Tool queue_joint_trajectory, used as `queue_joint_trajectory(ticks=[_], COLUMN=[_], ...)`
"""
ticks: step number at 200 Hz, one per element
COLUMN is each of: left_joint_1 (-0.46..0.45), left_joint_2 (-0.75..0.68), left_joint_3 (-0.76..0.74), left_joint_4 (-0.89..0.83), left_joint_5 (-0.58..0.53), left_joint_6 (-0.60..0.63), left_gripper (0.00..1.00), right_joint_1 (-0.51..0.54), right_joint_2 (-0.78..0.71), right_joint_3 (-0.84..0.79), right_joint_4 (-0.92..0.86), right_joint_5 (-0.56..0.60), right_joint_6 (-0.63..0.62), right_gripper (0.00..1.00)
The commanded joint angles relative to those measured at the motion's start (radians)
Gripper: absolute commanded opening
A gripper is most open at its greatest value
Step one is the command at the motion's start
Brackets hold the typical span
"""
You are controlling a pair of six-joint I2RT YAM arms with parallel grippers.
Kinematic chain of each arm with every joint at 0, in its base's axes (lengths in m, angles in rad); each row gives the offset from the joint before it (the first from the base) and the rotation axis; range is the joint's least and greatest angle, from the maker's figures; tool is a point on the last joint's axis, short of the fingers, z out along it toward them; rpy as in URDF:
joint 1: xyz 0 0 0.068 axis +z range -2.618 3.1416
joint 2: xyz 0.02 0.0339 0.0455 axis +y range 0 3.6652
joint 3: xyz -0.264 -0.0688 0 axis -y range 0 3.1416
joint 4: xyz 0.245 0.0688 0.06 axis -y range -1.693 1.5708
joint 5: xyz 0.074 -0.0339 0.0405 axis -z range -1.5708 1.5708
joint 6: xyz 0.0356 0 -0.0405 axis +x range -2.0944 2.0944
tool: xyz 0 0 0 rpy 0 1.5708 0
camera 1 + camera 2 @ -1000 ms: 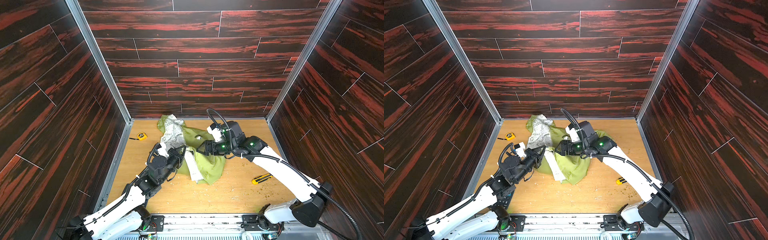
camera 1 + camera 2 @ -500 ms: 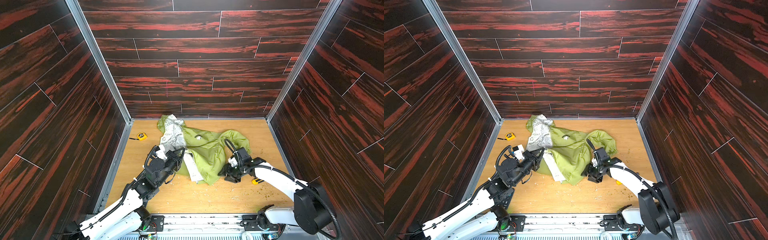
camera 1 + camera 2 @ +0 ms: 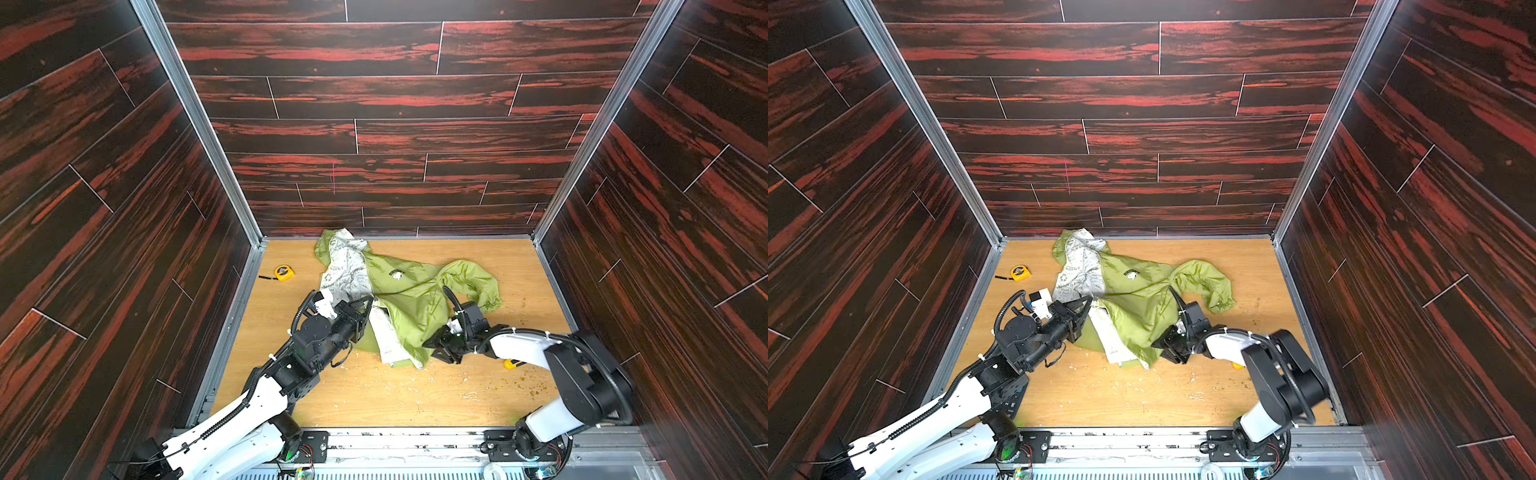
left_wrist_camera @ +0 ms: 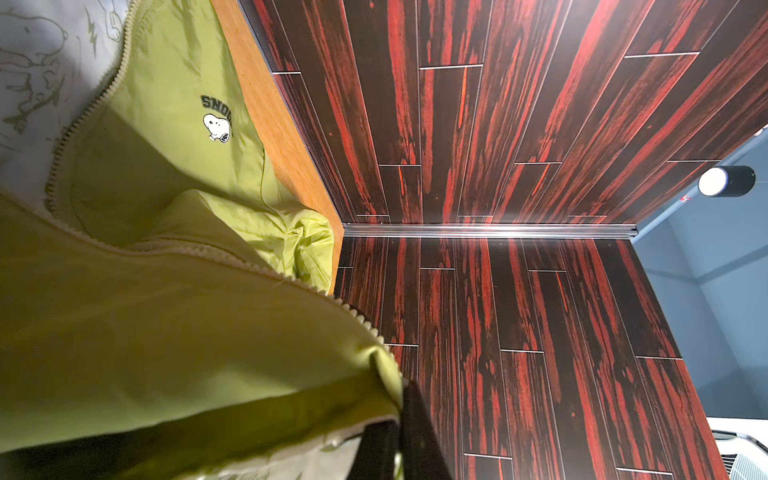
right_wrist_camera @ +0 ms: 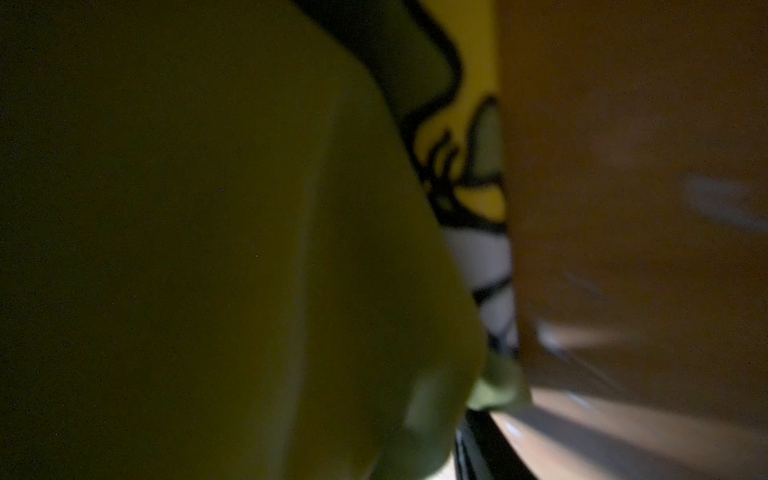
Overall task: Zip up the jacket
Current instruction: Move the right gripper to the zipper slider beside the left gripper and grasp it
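In both top views the jacket (image 3: 411,299) lies crumpled and unzipped, from the worktop's (image 3: 374,395) far edge to its middle, with the lining (image 3: 345,274) showing on its left side. The left gripper (image 3: 368,302) is pressed together on the jacket's left front edge. The right gripper (image 3: 428,345) sits at the near hem; I cannot tell whether it pinches the cloth. A tape measure (image 3: 284,273) lies near the far left corner.

Left wrist view: green cloth drapes over 1 black finger (image 4: 415,436), with zipper teeth (image 4: 75,137) and the chest logo (image 4: 216,124) beyond.

Right wrist view: dark, blurred cloth lies beside the worktop, and the claw's state is unclear.
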Motion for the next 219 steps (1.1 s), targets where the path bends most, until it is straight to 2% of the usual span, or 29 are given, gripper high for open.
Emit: queue_joint_trajectory(ticks=[1, 28, 60, 89, 115, 148, 163, 191, 219], left_joint_1=[-0.002, 0.000, 0.000, 0.000, 0.000, 0.001, 0.001, 0.000, 0.000], left_joint_2=[0.000, 0.002, 0.000, -0.022, -0.048, -0.066, -0.063, -0.048, -0.030], left_joint_3=[-0.001, -0.033, -0.064, -0.095, -0.104, -0.081, -0.067, -0.044, -0.030], left_joint_4=[0.055, 0.094, 0.112, 0.106, 0.061, -0.008, -0.027, -0.045, -0.051], left_joint_5=[-0.029, -0.054, -0.068, -0.089, -0.106, -0.103, -0.095, -0.078, -0.059], left_joint_6=[-0.001, -0.004, -0.007, -0.017, -0.033, -0.026, -0.023, -0.021, -0.021], left_gripper=[0.00, 0.00, 0.00, 0.00, 0.00, 0.00, 0.00, 0.00, 0.00], right_joint_1=[0.046, 0.073, 0.076, 0.071, 0.064, 0.077, 0.102, 0.207, 0.308], right_joint_2=[0.087, 0.139, 0.129, 0.029, -0.099, -0.206, -0.241, -0.280, -0.294], right_joint_3=[0.042, 0.088, 0.084, 0.035, 0.089, 0.229, 0.278, 0.401, 0.504], right_joint_4=[0.248, 0.347, 0.351, 0.232, -0.068, -0.405, -0.460, -0.512, -0.512], right_joint_5=[0.024, 0.036, 0.024, 0.023, 0.072, 0.224, 0.258, 0.319, 0.309], right_joint_6=[0.133, 0.172, 0.173, 0.133, -0.035, -0.256, -0.337, -0.499, -0.651], right_gripper=[0.44, 0.44, 0.47, 0.58, 0.69, 0.70, 0.66, 0.66, 0.73])
